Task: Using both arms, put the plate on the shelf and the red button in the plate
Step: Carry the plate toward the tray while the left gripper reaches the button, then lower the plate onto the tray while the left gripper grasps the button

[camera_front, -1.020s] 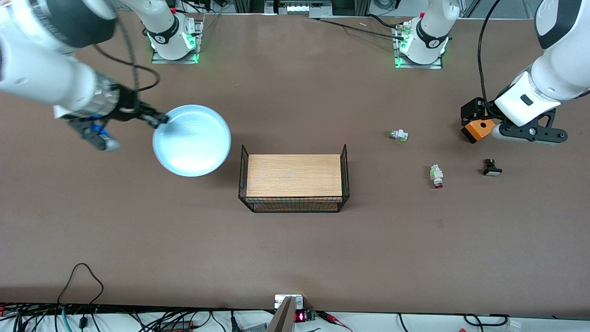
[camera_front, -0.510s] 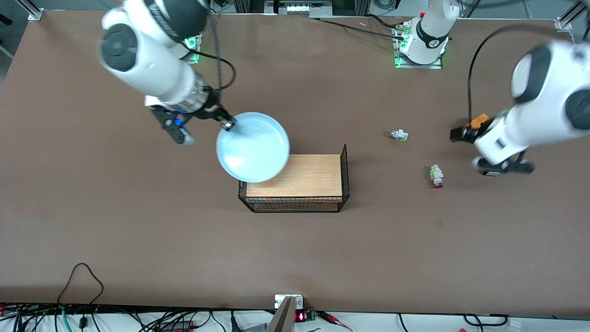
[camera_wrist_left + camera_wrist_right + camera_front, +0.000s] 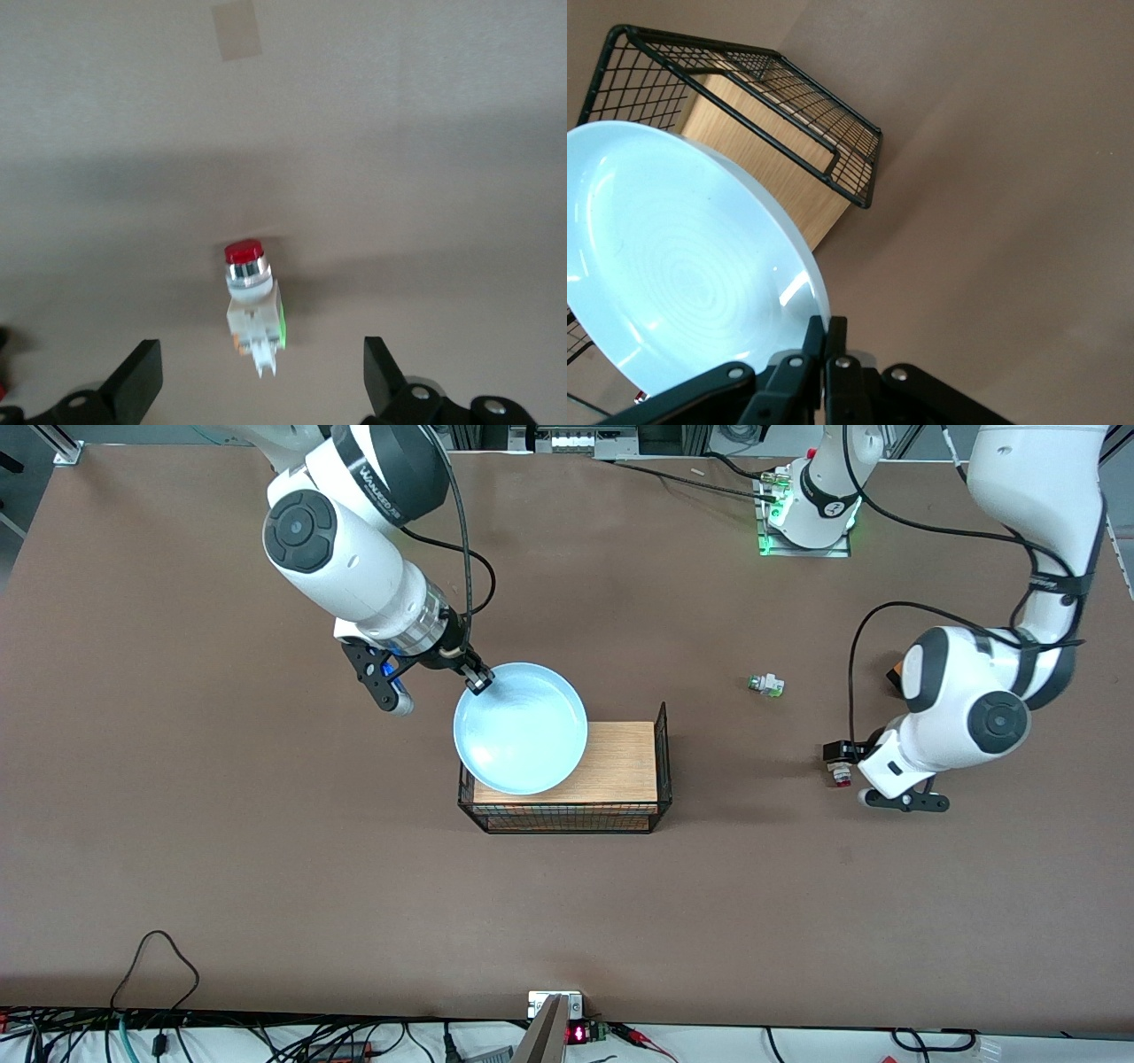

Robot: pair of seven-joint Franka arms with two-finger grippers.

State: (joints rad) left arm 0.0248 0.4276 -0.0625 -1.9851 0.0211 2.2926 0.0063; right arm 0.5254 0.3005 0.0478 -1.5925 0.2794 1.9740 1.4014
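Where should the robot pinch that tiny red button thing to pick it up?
Probably across its whitish square body, not the round red cap. The red button lies flat on the table, and the open left gripper is over it, one finger each side. The flat sides should grip best.

pale blue plate [image 3: 521, 729], red-capped whitish button [image 3: 252, 299]

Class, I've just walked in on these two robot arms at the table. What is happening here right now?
The right gripper is shut on the rim of the pale blue plate, holding it over the wooden-topped wire rack. The left gripper is open over the red button, which lies on the table, not yet gripped. A white part with a green tip lies untouched, farther from the front camera.
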